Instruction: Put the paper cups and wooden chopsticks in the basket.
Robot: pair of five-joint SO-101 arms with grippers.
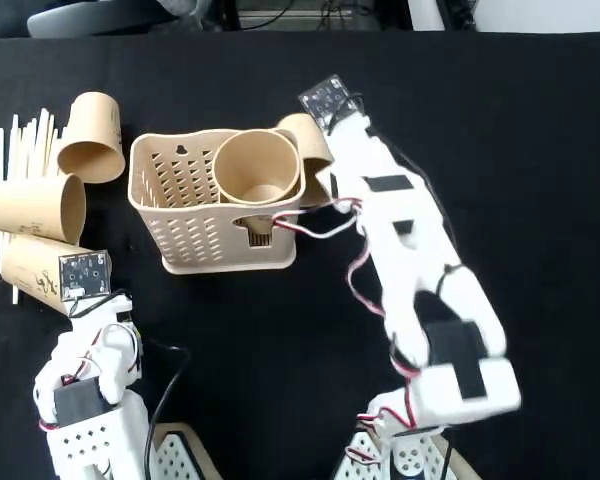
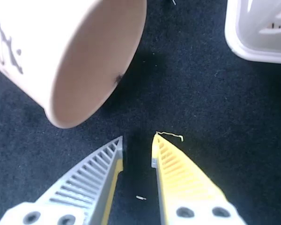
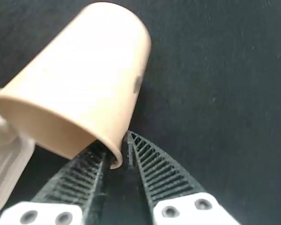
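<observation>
The beige slotted basket (image 1: 195,235) stands mid-table with one paper cup (image 1: 257,170) upright in it. Against the basket's right side a second paper cup (image 1: 302,135) tilts, and my right gripper (image 3: 119,151) is shut on its rim (image 3: 84,79). At the left, three cups lie on their sides: one (image 1: 92,140) at the back, one (image 1: 35,208) in the middle, and a printed one (image 1: 28,268) nearest. My left gripper (image 2: 138,140) is open just short of the printed cup's mouth (image 2: 70,51), with nothing between its fingers. Wooden chopsticks (image 1: 22,140) lie under the left cups.
The basket's corner (image 2: 257,33) is close to the left gripper's side. The basket's edge (image 3: 4,159) sits beside the cup held by the right gripper. Black cloth covers the table. The right arm (image 1: 410,250) stretches across the table's right half.
</observation>
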